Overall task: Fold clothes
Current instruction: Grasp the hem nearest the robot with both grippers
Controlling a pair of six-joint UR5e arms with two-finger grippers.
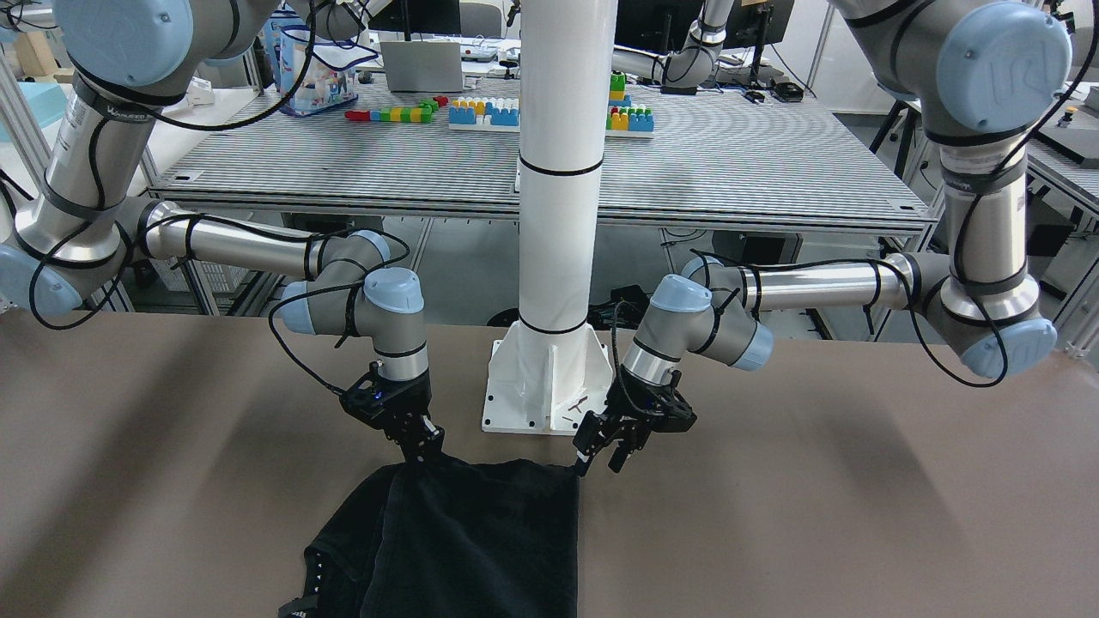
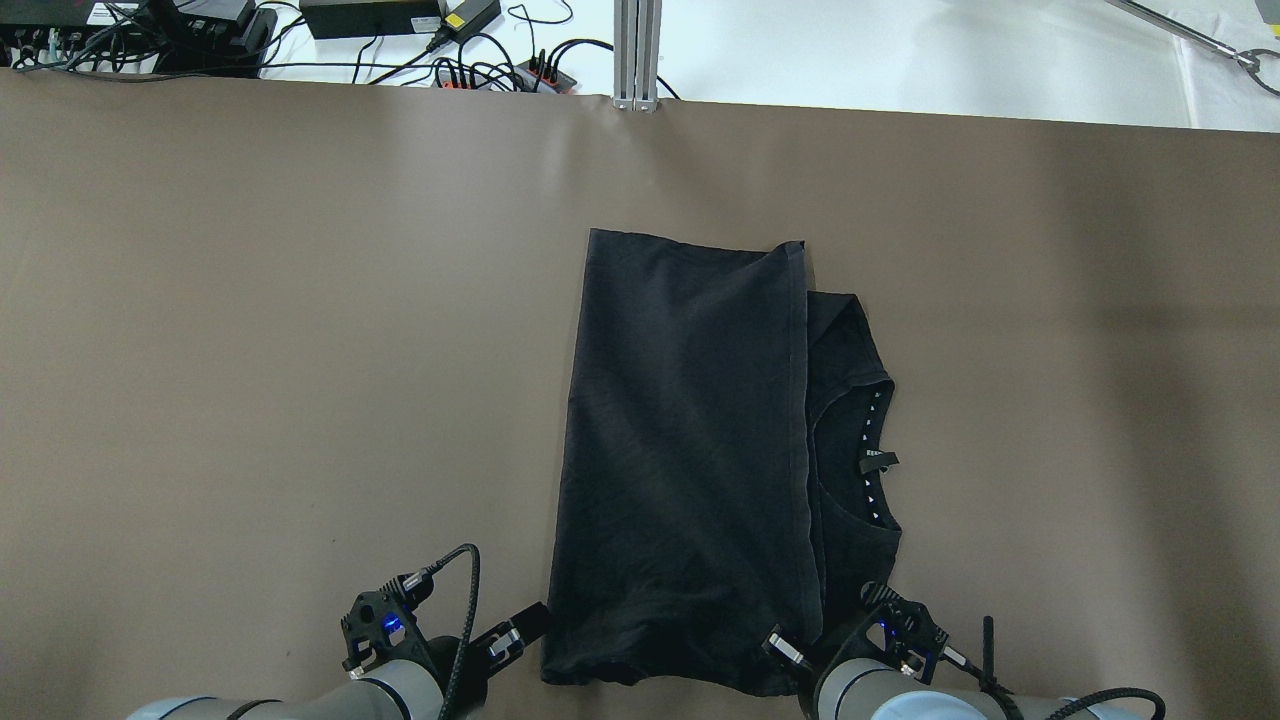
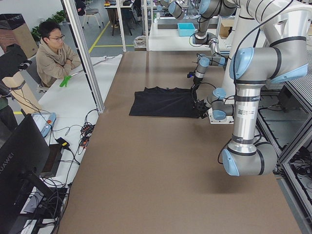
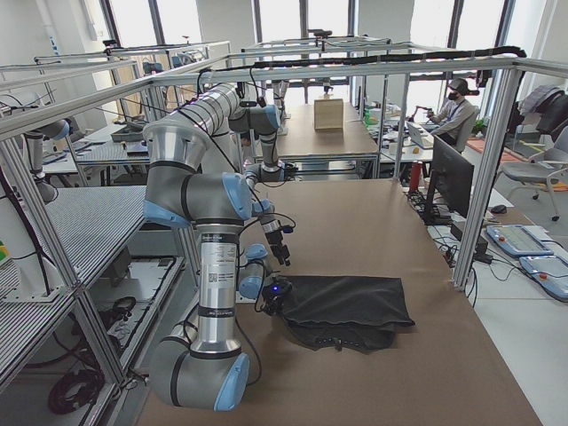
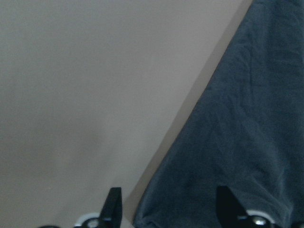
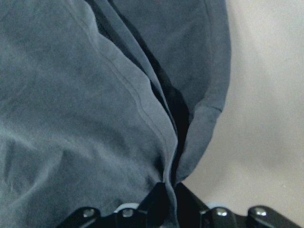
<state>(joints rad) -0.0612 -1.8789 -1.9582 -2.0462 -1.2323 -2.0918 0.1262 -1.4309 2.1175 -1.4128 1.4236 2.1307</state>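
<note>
one black garment [image 2: 680, 430]: r hand [image 1: 423, 452] pinches corner, l hand [image 1: 603, 457] spread.

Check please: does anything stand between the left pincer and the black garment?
Nothing visible does. The open left pincer is right at a corner of the black garment; in the wrist view that corner shows between its fingers.

Bright, even light from above; soft, blurred shadows lie on the brown tabletop [image 1: 859, 515]. The black shirt [image 2: 680, 430] reads dark; wrist views look hazy, bluish.
</note>
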